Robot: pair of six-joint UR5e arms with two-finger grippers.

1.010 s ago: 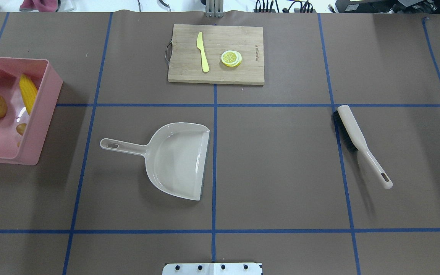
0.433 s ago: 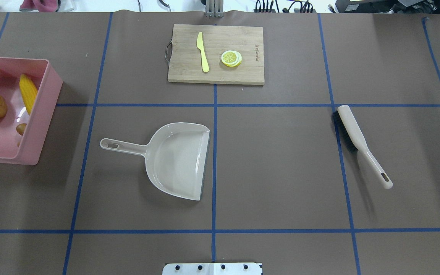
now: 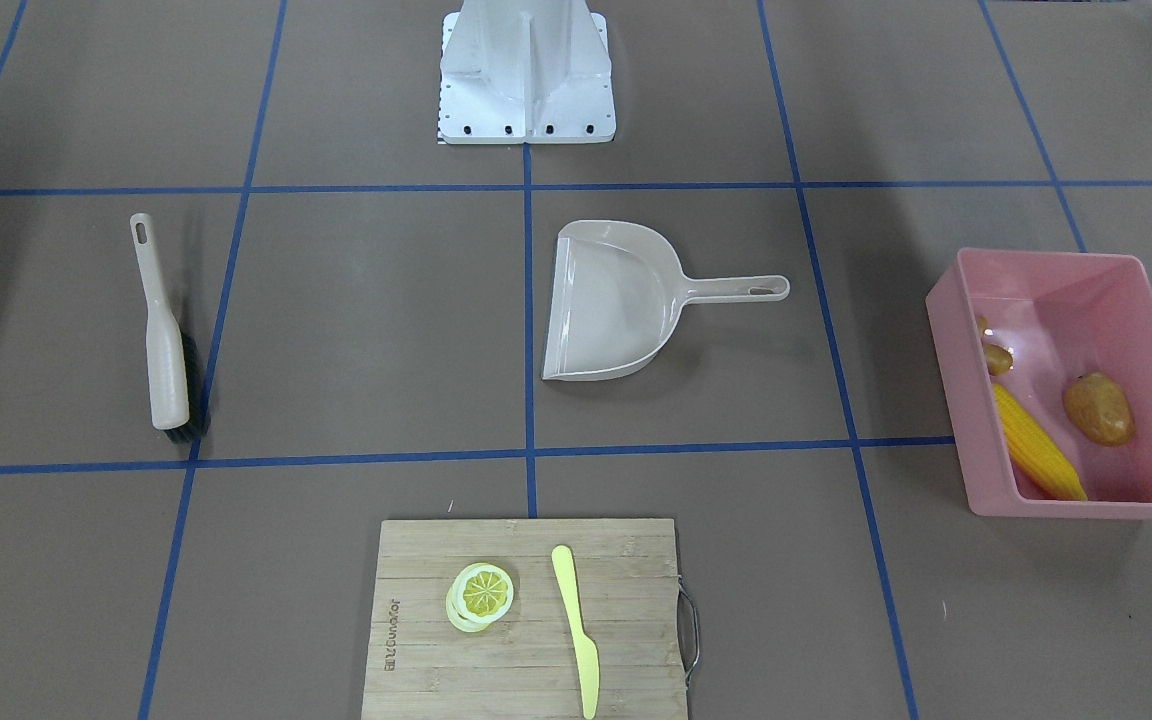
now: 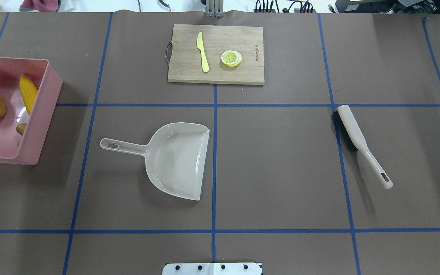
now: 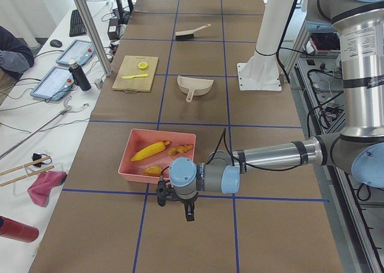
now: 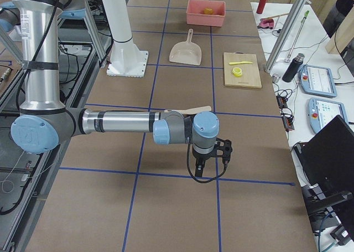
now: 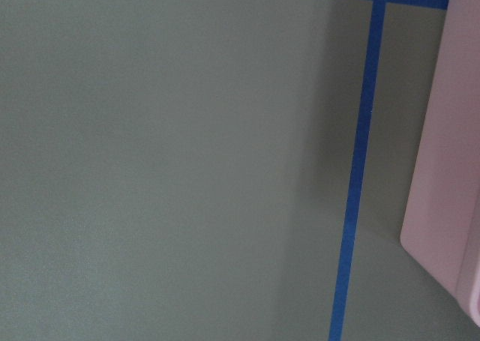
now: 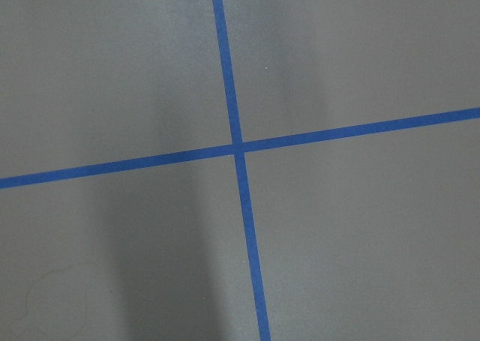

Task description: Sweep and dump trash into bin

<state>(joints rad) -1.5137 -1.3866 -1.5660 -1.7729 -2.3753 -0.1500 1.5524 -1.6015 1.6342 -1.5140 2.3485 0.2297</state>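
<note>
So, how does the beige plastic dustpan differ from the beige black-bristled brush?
The beige plastic dustpan is a wide scoop; the beige brush is slim, with black bristles. The dustpan's handle points to the robot's left, the brush's towards the robot. Both lie free, with holed handles.

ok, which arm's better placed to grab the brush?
Right. The brush lies on the robot's right side, close to the right gripper; the left gripper hangs at the opposite end beside the pink bin.
</note>
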